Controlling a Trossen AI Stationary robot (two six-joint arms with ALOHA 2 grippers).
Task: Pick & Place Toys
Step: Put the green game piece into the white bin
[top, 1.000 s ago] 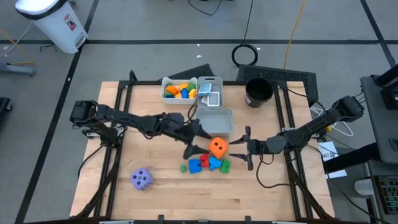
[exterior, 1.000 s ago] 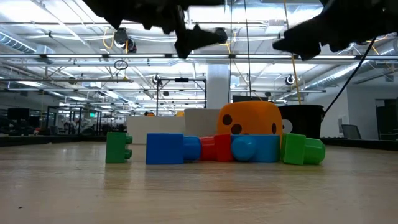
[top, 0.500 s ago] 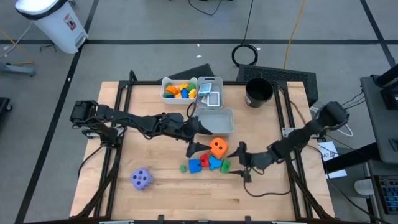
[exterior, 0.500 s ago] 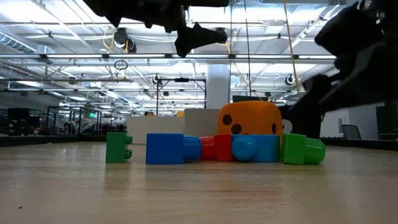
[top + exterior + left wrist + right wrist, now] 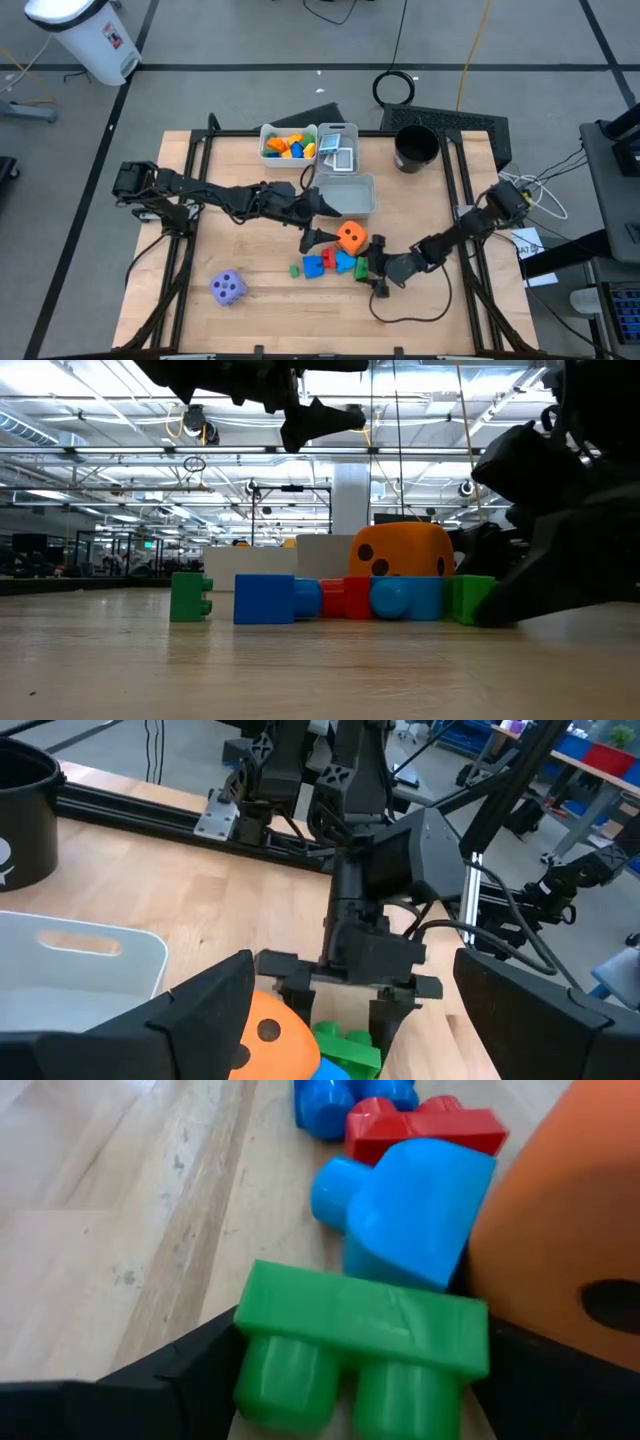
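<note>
Green block [image 5: 360, 1342] sits between the right gripper [image 5: 377, 271]'s spread jaws, one dark finger on each side, not yet pinched. Just past it, away from the jaws: light-blue block [image 5: 405, 1210], red block [image 5: 425, 1125], another blue one [image 5: 335, 1098], and the orange die [image 5: 565, 1220] crowding one finger. Jaws wide, nothing held.

Doing the close well (my read): keep the fingers low on the table, centred on the green block only, square to its short ends so the studs don't twist it out; watch the finger next to the die, which could nudge it or the light-blue block.

Left gripper [image 5: 312, 218] hovers above the cluster, jaws wide, empty; orange die below and between its fingers in the left wrist view. A second green block [image 5: 189, 597] stands off the far end of the row; purple die [image 5: 228, 288] well apart.

Wooden table [image 5: 260, 320], pale, bare grain. Bins [image 5: 345, 192] and black cup [image 5: 415, 148] toward the far edge (one bin already has blocks). Beyond: grey floor, white trash can [image 5: 85, 35], workshop ceiling lights.
</note>
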